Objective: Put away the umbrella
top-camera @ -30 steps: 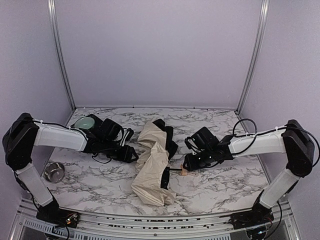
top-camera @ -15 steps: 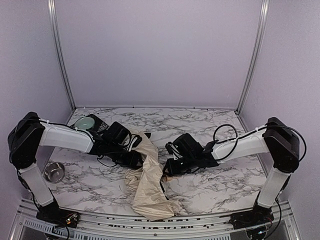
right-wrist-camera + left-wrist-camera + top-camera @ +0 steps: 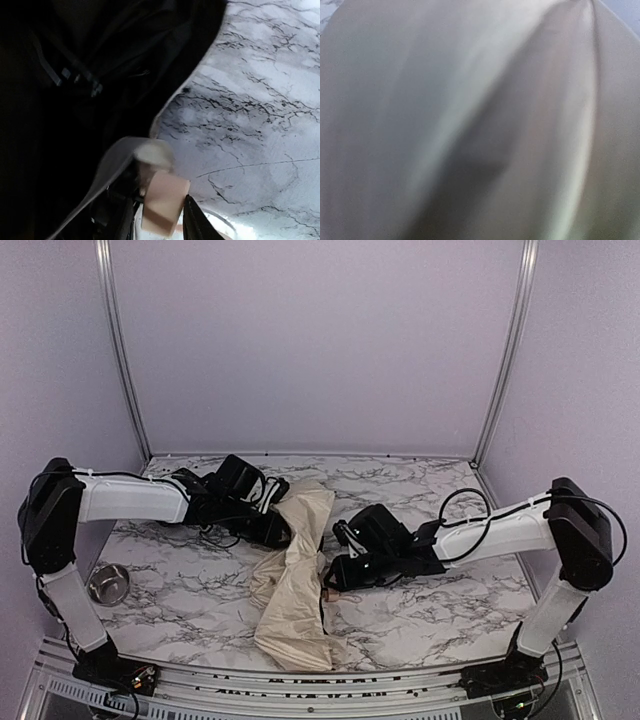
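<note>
The cream-beige umbrella (image 3: 297, 585) lies crumpled along the middle of the marble table, running from the far centre to the near edge. My left gripper (image 3: 283, 530) presses into its upper fabric, and beige fabric (image 3: 480, 120) fills the whole left wrist view, so its fingers are hidden. My right gripper (image 3: 333, 583) is at the umbrella's right side, shut on the pale tan knob handle (image 3: 163, 204), which sits between my two fingers. Dark umbrella lining (image 3: 90, 75) fills the left of the right wrist view. The shaft is hidden.
A small steel bowl (image 3: 108, 583) stands at the near left of the table (image 3: 430, 610). Lilac walls and metal posts close in the back and sides.
My left gripper has moved right and toward the back, into the umbrella's upper fabric. My right gripper has shifted left with the handle. The umbrella has bunched narrower, and the green dish is now hidden.
</note>
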Action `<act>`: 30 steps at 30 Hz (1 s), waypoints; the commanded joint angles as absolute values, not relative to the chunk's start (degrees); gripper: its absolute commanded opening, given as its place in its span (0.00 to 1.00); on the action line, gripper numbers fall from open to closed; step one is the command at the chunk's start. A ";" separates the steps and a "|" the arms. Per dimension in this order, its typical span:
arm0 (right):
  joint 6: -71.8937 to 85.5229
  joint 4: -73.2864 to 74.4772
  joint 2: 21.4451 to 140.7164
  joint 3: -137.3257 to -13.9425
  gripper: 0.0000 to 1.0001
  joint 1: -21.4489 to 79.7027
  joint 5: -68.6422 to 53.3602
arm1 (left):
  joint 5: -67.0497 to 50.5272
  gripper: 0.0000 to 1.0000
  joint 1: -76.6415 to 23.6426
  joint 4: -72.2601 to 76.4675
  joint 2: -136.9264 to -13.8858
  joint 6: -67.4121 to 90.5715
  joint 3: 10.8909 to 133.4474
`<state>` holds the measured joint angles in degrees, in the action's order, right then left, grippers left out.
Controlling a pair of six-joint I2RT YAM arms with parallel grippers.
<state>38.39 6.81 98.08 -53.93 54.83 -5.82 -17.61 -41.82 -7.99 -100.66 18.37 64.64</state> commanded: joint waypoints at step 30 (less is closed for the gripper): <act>-9.88 -0.55 98.93 -58.12 0.58 44.97 -38.71 | 1.36 0.60 -48.31 -14.97 -61.35 10.07 47.55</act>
